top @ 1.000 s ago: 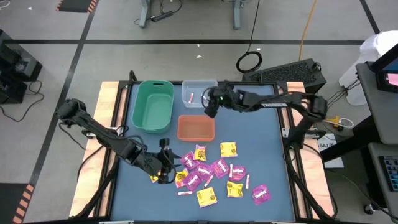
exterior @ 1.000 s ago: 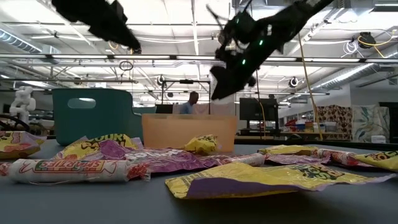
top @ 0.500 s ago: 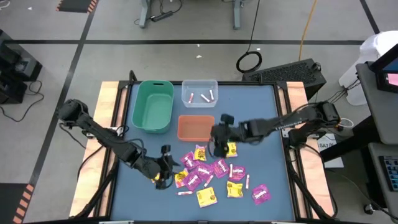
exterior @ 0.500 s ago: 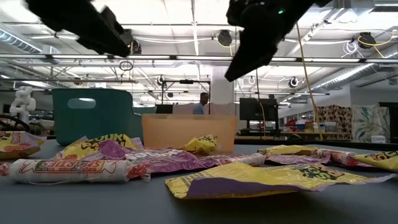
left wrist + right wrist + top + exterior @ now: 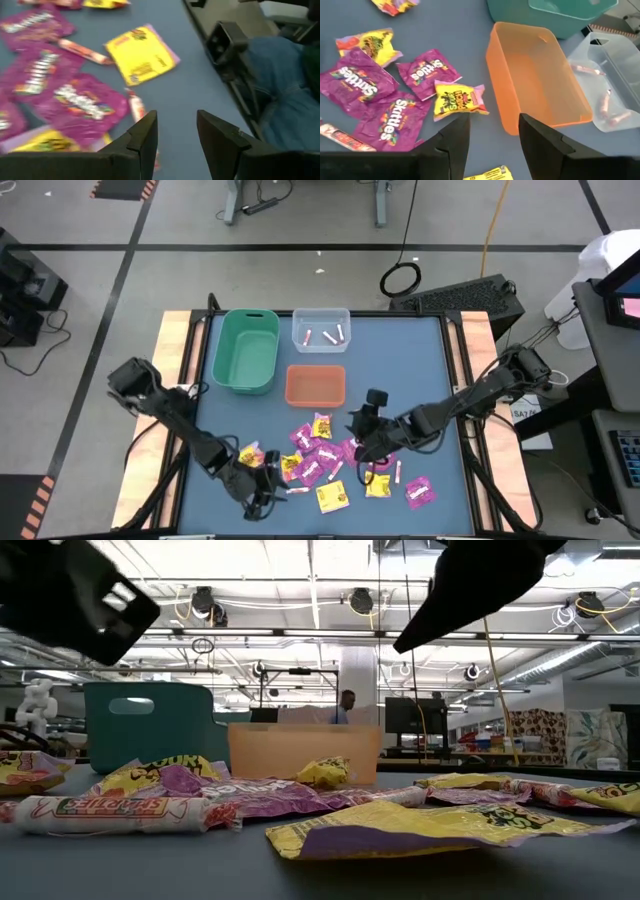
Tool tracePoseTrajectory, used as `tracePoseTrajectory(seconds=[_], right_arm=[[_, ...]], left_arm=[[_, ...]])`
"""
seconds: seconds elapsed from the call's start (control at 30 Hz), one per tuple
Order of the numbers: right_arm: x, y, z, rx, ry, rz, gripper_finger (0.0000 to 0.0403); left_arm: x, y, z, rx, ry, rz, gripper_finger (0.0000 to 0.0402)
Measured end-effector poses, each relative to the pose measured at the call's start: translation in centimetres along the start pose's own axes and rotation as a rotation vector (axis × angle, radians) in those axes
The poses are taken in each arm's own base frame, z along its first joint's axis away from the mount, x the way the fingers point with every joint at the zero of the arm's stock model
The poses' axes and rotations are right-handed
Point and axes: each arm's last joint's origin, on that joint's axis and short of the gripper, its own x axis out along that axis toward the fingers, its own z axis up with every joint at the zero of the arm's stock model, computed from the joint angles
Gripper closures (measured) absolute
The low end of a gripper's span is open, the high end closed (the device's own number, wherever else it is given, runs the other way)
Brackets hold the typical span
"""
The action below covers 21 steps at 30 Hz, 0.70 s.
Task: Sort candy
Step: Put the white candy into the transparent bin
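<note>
The candy (image 5: 340,460) lies in a loose pile on the blue mat near the table's front: magenta packets (image 5: 355,85), yellow packets (image 5: 142,52) and thin sticks (image 5: 136,106). My right gripper (image 5: 365,448) hovers open over the middle of the pile; in its wrist view (image 5: 495,135) a yellow packet (image 5: 457,100) lies just ahead of the fingers. My left gripper (image 5: 262,485) stands open above the mat at the pile's near left corner, with a stick just ahead of it (image 5: 175,135). Neither gripper holds anything.
Three bins stand beyond the pile: a green bin (image 5: 246,350) at far left, a clear bin (image 5: 321,330) holding three sticks, and an orange bin (image 5: 315,385) closest to the candy. Bare mat lies right of the bins. A person stands in the room beyond (image 5: 345,705).
My right gripper has swung from above the clear bin toward the table's near edge, past the orange bin, and now hangs over the candy pile. My left gripper has moved toward the near edge and sunk lower. The candy has stayed put.
</note>
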Motion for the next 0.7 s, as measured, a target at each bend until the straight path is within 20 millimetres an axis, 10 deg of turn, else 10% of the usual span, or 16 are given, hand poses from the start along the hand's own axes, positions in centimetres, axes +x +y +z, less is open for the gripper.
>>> tracePoseTrajectory(seconds=[0.7], right_arm=[[-0.1,0.1,0.0,0.004,-0.002,0.004,0.0243]], left_arm=[[4.2,0.0,-3.8,-0.024,-0.004,0.121,0.0258]])
